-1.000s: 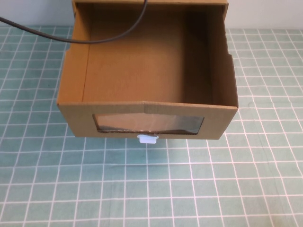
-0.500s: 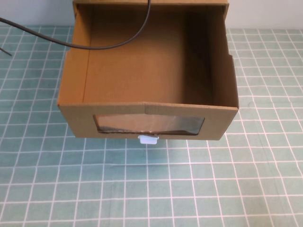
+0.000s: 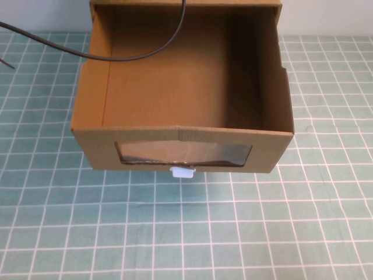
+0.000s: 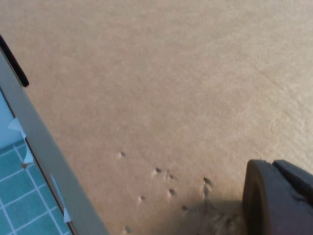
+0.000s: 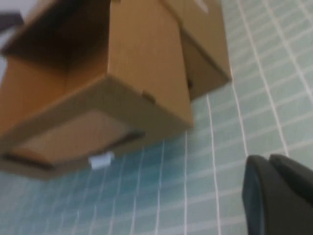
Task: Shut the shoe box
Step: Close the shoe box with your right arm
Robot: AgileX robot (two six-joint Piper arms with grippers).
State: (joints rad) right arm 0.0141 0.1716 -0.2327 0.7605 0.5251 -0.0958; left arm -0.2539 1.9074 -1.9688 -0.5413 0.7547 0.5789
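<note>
Standing open on the green gridded mat, the shoe box is cut off at its far end, while the left gripper beside cardboard and the right gripper near the box are only partly seen.

- Left gripper: only a dark finger shows in the left wrist view, right up against a flat cardboard face of the shoe box, close enough to cast a shadow on it. Contact can't be confirmed.
- Right gripper: only a dark finger in the right wrist view, hanging off the shoe box's front corner, well apart from it, wrist angled toward the window side.
- High view: neither arm nor gripper in frame.
</note>
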